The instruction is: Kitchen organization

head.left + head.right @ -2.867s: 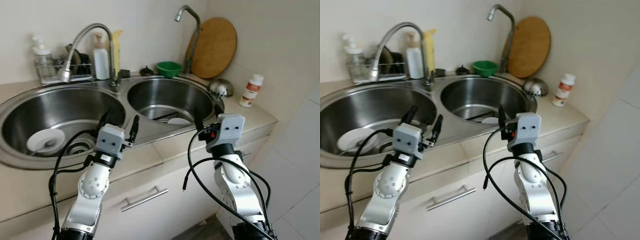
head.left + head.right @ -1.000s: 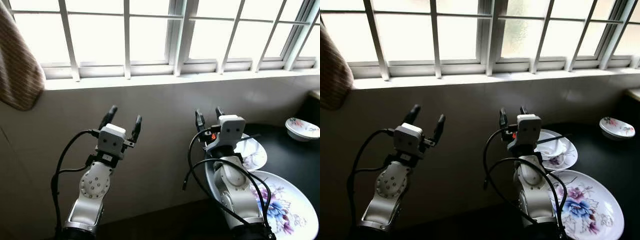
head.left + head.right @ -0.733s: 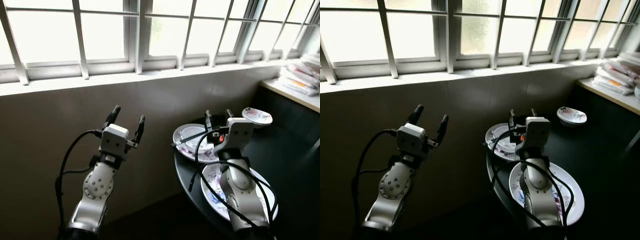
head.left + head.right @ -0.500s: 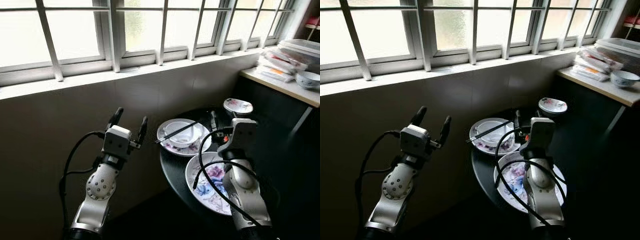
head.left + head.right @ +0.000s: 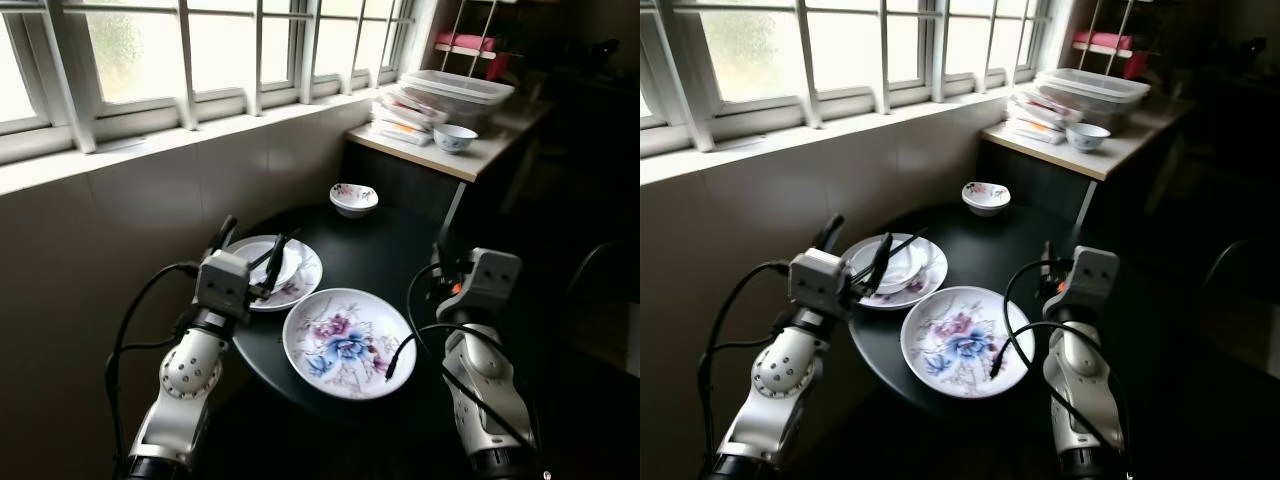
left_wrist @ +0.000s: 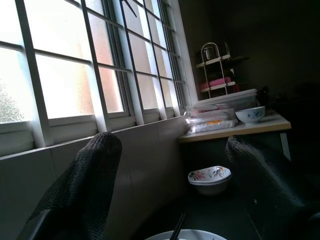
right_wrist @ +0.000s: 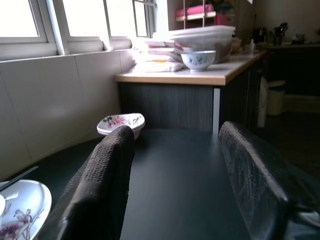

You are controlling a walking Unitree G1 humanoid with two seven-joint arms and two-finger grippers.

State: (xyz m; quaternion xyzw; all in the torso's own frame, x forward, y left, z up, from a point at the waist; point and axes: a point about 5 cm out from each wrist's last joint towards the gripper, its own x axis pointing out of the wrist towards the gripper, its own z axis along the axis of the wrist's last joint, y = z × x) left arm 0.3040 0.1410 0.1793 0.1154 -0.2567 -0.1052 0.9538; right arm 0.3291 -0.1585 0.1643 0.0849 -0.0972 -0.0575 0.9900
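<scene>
A round black table (image 5: 400, 245) carries a large flowered plate (image 5: 347, 342) near its front edge. Left of it lies a smaller plate (image 5: 300, 278) holding a white bowl (image 5: 278, 264) and dark chopsticks. A small flowered bowl (image 5: 353, 198) stands at the table's far side, also the small flowered bowl (image 7: 120, 123) in the right wrist view. My left gripper (image 5: 256, 232) is open in the air over the smaller plate's left edge, holding nothing. Over the table's right edge, my right gripper (image 5: 438, 260) is raised, its fingers (image 7: 105, 175) apart and empty.
A wooden counter (image 5: 480, 160) stands behind the table at the right, with clear plastic boxes (image 5: 455, 88), stacked packets and a blue-and-white bowl (image 5: 454, 137). A barred window (image 5: 200, 50) tops the tiled wall on the left. Dark floor lies to the right.
The whole view has swung right, from the sink counter past the window wall to the black table. Both arms keep the same raised pose, grippers open as before.
</scene>
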